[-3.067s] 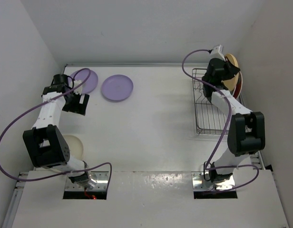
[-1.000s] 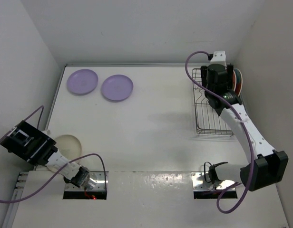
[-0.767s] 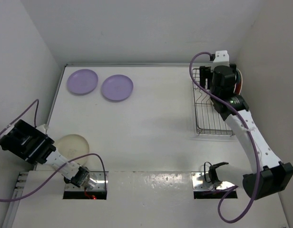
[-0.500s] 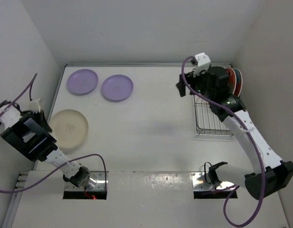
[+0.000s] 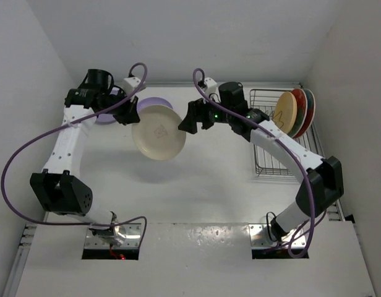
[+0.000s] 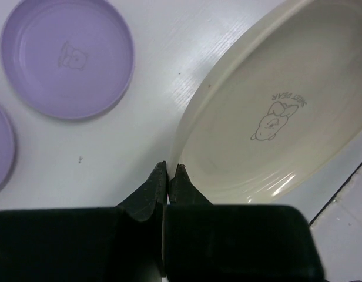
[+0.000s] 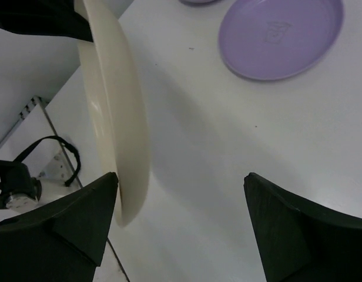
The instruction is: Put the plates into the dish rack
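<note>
My left gripper point(image 5: 131, 114) is shut on the rim of a cream plate point(image 5: 158, 132) and holds it tilted above the table's middle back. In the left wrist view the left gripper point(image 6: 170, 168) pinches the cream plate point(image 6: 275, 111) at its lower left rim. My right gripper point(image 5: 192, 121) is open beside the plate's right edge. In the right wrist view the cream plate point(image 7: 113, 111) shows edge-on, just inside the left finger of the right gripper point(image 7: 181, 185), with no grip on it. Two lilac plates point(image 5: 159, 101) point(image 5: 104, 117) lie flat behind. The dish rack point(image 5: 271, 154) stands at the right.
In the rack stand a tan plate point(image 5: 288, 114) and red, teal-rimmed plates point(image 5: 301, 106), leaning upright at its far end. White walls close in the table at the back and both sides. Purple cables loop off both arms.
The left arm has swung from the near left to the middle back, carrying the cream plate up off the table. The right arm has come left from the rack to the plate, jaws wider.
</note>
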{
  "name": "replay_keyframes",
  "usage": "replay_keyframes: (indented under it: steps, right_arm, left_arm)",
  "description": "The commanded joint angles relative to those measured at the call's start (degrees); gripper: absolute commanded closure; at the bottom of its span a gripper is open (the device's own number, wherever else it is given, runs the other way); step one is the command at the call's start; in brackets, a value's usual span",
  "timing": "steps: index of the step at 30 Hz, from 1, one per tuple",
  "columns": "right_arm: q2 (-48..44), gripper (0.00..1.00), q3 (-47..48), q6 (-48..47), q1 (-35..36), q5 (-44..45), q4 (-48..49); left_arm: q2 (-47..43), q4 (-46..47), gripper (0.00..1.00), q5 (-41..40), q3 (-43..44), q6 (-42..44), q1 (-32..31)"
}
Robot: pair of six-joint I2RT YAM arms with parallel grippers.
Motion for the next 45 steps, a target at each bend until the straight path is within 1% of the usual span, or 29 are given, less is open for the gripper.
replay_keyframes:
  steps: [1,3,4,6,9,10,11,12,13,14,15,16,17,18,20,23,24,25,26,27,29,33,34,38,39,40,42,43,45]
  right_arm:
    - [-0.08,0.15,-0.52,3.72,1.96,-3.76,4.95]
    - [1.23,0.19,-1.84,4.86,1.96,-5.07,6.09]
    - [1.41,0.24,-1.75,5.39,1.96,-6.30,6.01]
    - [1.94,0.32,-1.93,5.40,2.31,-6.23,6.10]
    - [2.29,0.72,-2.28,5.84,2.57,-6.31,6.80]
    - [2.12,0.96,-2.11,5.66,2.66,-5.96,6.28]
    - [1.94,1.00,-2.11,5.66,2.58,-5.35,6.10]
    - [1.50,1.00,-2.11,5.49,2.49,-4.39,6.01]
    - [-0.50,1.00,-2.63,5.22,1.79,-1.07,6.10]
    - [-1.48,1.00,-2.89,4.61,1.44,0.44,6.27]
    - [-3.58,1.00,-3.85,4.78,0.65,5.68,6.10]
    - [-5.69,1.00,-4.30,4.52,-0.66,7.64,5.31]
    - [-7.97,1.00,-4.39,3.30,-1.29,12.10,4.70]
    - [-9.04,1.00,-4.48,2.50,-3.03,21.11,3.99]
    - [-12.71,1.00,-4.13,-0.56,-7.25,27.66,-0.12]
    - [-15.10,1.00,-1.68,-4.69,-14.27,45.57,-4.78]
    - [-15.28,1.00,-1.93,-7.23,-15.52,49.02,-4.89]
    - [-15.72,1.00,-2.54,-8.74,-18.75,52.63,-4.19]
    - [-15.73,1.00,-3.07,-10.58,-19.57,62.50,-1.66]
    - [-15.47,1.00,-4.38,-15.82,-20.36,65.12,-0.42]
    - [-14.07,1.00,-5.88,-20.93,-23.26,70.73,4.13]
    - [-10.90,1.00,-8.68,-27.81,-24.49,73.49,11.88]
    - [-10.46,1.00,-9.65,-29.57,-24.23,73.58,15.99]
    - [-6.33,1.00,-10.71,-34.49,-23.97,76.03,22.69]
    - [-5.19,1.00,-11.15,-35.98,-23.79,77.00,27.93]
    - [-4.66,1.00,-11.51,-40.78,-23.62,77.97,29.72]
    - [-2.73,1.00,-12.39,-43.46,-22.40,78.93,32.89]
    - [-0.72,1.00,-12.56,-47.99,-21.69,80.51,35.43]
    - [0.35,1.00,-14.23,-51.71,-20.28,81.40,40.10]
  left_arm:
    - [0.82,0.07,1.00,-0.14,1.87,-3.25,-3.67]
    - [0.82,0.07,1.00,-3.11,1.87,-3.25,-5.52]
    - [0.82,0.07,1.00,-5.13,1.87,-3.25,-7.01]
    - [0.82,0.07,1.00,-5.15,1.87,-3.25,-7.72]
    - [0.30,0.07,1.00,-4.45,1.87,-3.25,-7.73]
    - [0.29,0.07,1.00,-4.44,2.47,-3.25,-7.73]
    - [0.29,0.07,1.00,-5.31,2.48,-3.25,-7.73]
    - [0.29,0.07,0.92,-6.19,3.00,-3.25,-7.73]
    - [0.29,0.07,0.75,-7.07,3.01,-3.86,-7.73]
    - [0.29,0.07,0.35,-9.17,3.01,-4.73,-7.73]
    - [0.29,0.07,0.19,-9.97,3.01,-5.35,-7.21]
    - [0.29,0.68,0.00,-10.76,2.49,-6.66,-5.90]
    - [-0.23,1.65,0.00,-12.34,2.48,-7.37,-5.01]
    - [-0.23,2.35,0.00,-13.48,1.00,-8.25,-4.05]
    - [-0.85,4.64,0.00,-16.03,-0.33,-10.97,-0.54]
    - [-1.38,6.93,0.00,-23.75,-3.75,-13.35,4.29]
    - [-1.38,7.45,0.00,-24.65,-4.98,-13.36,5.10]
    - [-1.38,7.46,0.00,-25.18,-5.51,-13.36,5.89]
    - [-1.38,7.46,0.00,-25.19,-6.13,-13.36,7.03]
    - [-1.38,7.46,0.00,-25.19,-6.66,-13.36,7.04]
    - [-1.38,7.46,0.00,-23.78,-7.71,-13.36,7.83]
    - [-0.85,7.98,0.00,-23.16,-8.95,-13.36,8.36]
    - [-0.33,7.98,0.00,-23.16,-8.95,-13.36,8.36]
    - [-0.32,7.98,0.00,-23.16,-8.95,-12.83,8.36]
    - [-0.32,7.98,0.00,-23.16,-8.95,-12.83,8.36]
    - [-0.32,7.98,0.00,-23.16,-8.95,-12.83,8.36]
    - [-0.85,7.98,0.00,-22.55,-9.55,-12.83,8.88]
    - [-0.85,7.98,0.00,-22.55,-9.56,-12.83,8.88]
    - [-0.85,7.98,0.00,-22.02,-9.56,-12.83,8.88]
